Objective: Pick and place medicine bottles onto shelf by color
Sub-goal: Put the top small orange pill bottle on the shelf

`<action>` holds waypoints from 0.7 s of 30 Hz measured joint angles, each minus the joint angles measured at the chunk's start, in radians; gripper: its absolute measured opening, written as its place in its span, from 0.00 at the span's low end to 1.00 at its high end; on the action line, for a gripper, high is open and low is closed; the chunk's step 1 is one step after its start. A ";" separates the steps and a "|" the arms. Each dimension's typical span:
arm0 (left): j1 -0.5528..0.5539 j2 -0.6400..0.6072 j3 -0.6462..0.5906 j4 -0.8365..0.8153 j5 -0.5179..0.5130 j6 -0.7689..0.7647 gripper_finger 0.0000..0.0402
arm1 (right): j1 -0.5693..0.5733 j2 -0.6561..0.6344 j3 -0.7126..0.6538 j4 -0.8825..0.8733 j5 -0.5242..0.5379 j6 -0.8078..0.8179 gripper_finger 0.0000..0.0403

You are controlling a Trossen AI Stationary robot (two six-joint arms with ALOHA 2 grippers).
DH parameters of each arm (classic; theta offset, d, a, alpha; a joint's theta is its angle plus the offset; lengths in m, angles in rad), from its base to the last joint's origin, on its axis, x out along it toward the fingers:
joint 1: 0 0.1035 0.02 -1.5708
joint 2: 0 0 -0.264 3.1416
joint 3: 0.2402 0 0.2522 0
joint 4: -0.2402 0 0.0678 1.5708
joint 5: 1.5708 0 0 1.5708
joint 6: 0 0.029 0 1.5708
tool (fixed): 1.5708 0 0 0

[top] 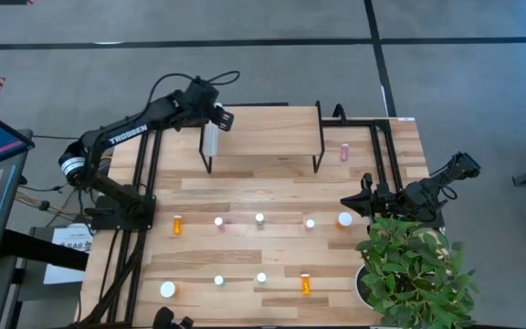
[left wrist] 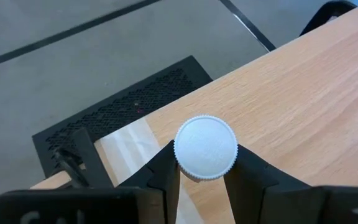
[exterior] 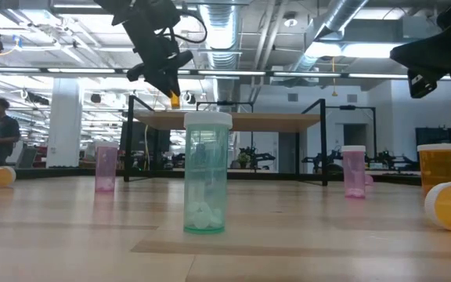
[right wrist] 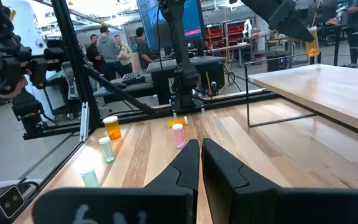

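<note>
- The large light-wood plank tabletop (top: 272,251) is seen carrying loose pill bottles in two rough rows.
- The small raised shelf with a light wood top on thin black legs (top: 263,128) is placed at the far side of the tabletop, between the two arms.
- A leafy green potted plant (top: 414,270) is set at the tabletop's near right corner.
- The left hand (left wrist: 201,177) is held above the shelf's left end; its two dark fingers are clamped on an orange-bodied, white-capped pill bottle (left wrist: 206,148), hanging upright over the shelf top.
- The right hand (right wrist: 201,155) is parked well above the tabletop's right edge, fingers pressed together with nothing between them.
- A pink pill bottle (top: 344,152) is found lying just right of the shelf.
- A pale green, white-capped bottle (exterior: 206,172) is seen standing upright nearest the low camera; whether it is touched by anything cannot be told.
</note>
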 joint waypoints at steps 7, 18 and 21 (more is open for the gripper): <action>0.000 -0.001 -0.011 0.022 -0.001 0.000 0.22 | 0.000 0.000 0.000 0.000 0.000 0.000 0.11; 0.026 0.031 0.015 0.003 0.050 0.031 0.22 | 0.000 0.000 0.000 0.000 0.000 0.000 0.11; 0.048 0.080 0.105 -0.103 0.071 0.030 0.22 | 0.000 0.000 0.000 0.000 0.000 0.000 0.11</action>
